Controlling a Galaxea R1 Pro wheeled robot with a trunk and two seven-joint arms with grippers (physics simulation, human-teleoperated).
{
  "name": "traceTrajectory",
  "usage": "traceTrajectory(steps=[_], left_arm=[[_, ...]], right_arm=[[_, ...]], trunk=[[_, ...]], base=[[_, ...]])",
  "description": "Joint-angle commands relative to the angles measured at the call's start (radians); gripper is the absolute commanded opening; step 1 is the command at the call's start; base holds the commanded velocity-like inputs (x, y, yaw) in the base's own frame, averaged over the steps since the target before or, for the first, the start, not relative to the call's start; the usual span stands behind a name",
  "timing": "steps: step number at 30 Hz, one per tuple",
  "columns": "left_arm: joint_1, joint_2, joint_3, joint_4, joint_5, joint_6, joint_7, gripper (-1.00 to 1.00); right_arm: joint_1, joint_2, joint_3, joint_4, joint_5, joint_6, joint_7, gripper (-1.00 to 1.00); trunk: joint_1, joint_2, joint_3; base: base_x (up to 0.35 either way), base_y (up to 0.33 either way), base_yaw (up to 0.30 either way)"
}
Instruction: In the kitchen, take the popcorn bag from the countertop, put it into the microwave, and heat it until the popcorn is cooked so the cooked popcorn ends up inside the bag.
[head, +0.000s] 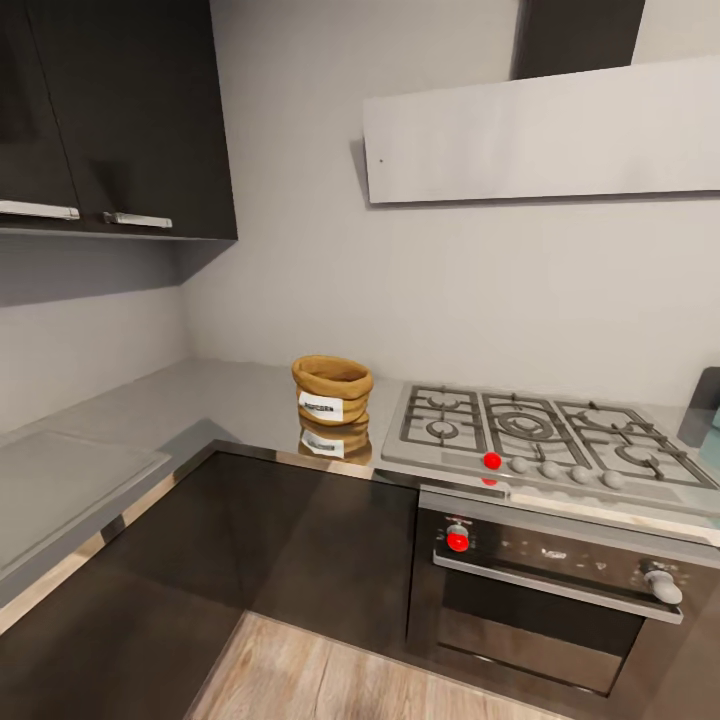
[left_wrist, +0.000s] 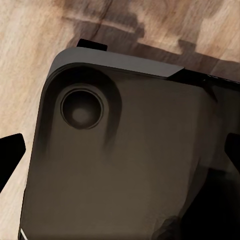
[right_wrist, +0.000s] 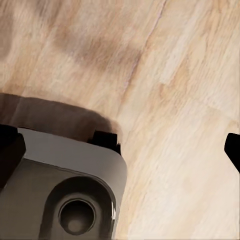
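Grey walls (head: 440, 290) are filling the back of the kitchen in the head view, with dark upper cabinets (head: 130, 110) hanging at the left and a white slanted hood (head: 540, 130) jutting out at the right. Below them the countertop (head: 150, 410) is wrapping around the corner over dark brown cabinet fronts (head: 290, 540). A grey gas hob (head: 540, 430) with grey grates is sitting to the right, above a dark built-in oven (head: 560, 590) with a bar handle and 2 red knobs. A strip of light wood floor (head: 330, 680) is showing at the bottom.

The popcorn bag (head: 332, 389) is standing upright on the countertop, just beside the hob's left edge, its white label facing forward and its reflection lying in the metal below it.

In the left wrist view the left gripper (left_wrist: 120, 150) is pointing down at the robot's dark base (left_wrist: 125, 165), its fingertips spread wide at both edges. In the right wrist view the right gripper (right_wrist: 120, 145) is doing likewise over the wood floor (right_wrist: 170, 90), fingers far apart and holding nothing.
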Motion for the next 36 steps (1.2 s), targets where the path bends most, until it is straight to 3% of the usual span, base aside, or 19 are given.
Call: traceTrajectory(steps=[1, 6, 11, 14, 17, 21, 24, 27, 34, 36], left_arm=[[0.000, 0.000, 0.001, -0.001, 0.005, -0.002, 0.001, 1.00], [0.000, 0.000, 0.001, -0.001, 0.005, -0.002, 0.001, 1.00], [0.000, 0.000, 0.001, -0.001, 0.005, -0.002, 0.001, 1.00], [0.000, 0.000, 0.001, -0.001, 0.005, -0.002, 0.001, 1.00], [0.000, 0.000, 0.001, -0.001, 0.005, -0.002, 0.001, 1.00], [0.000, 0.000, 0.001, -0.001, 0.005, -0.002, 0.001, 1.00], [0.000, 0.000, 0.001, -0.001, 0.005, -0.002, 0.001, 1.00], [0.000, 0.000, 0.001, -0.001, 0.005, -0.002, 0.001, 1.00], [0.000, 0.000, 0.001, -0.001, 0.005, -0.002, 0.001, 1.00], [0.000, 0.000, 0.001, -0.001, 0.005, -0.002, 0.001, 1.00]], right_arm=[[0.000, 0.004, 0.012, -0.039, 0.007, 0.044, 0.005, 1.00], [0.000, 0.018, 0.045, -0.347, 0.000, 0.321, 0.013, 1.00], [0.000, 0.070, 0.065, -0.641, 0.002, 0.586, 0.023, 1.00], [0.000, 0.108, 0.138, -0.797, 0.001, 0.741, 0.023, 1.00], [0.000, 0.150, 0.162, -0.917, 0.000, 0.839, 0.022, 1.00], [-0.001, 0.215, 0.181, -1.113, -0.001, 1.090, 0.022, 1.00], [-0.036, 0.233, 0.187, -1.160, -0.003, 1.165, 0.022, 1.00], [-0.088, 0.245, 0.206, -1.172, -0.003, 1.165, 0.021, 1.00], [-0.321, 0.245, 0.219, -1.176, -0.013, 1.165, 0.021, 1.00], [-0.362, 0.245, 0.219, -1.177, -0.015, 1.165, 0.021, 1.00]], trunk=[[0.000, -0.001, -0.001], [0.000, -0.001, -0.001], [0.000, -0.001, -0.001], [0.000, -0.001, -0.001], [0.000, -0.001, -0.001], [0.000, -0.001, -0.001], [0.000, -0.001, -0.001], [0.000, -0.001, -0.001], [0.000, -0.001, -0.001], [0.000, -0.001, -0.001]], base=[[0.000, 0.000, 0.000], [0.000, 0.000, 0.000], [0.000, 0.000, 0.000], [0.000, 0.000, 0.000], [0.000, 0.000, 0.000], [0.000, 0.000, 0.000], [0.000, 0.000, 0.000], [0.000, 0.000, 0.000], [0.000, 0.000, 0.000], [0.000, 0.000, 0.000]])
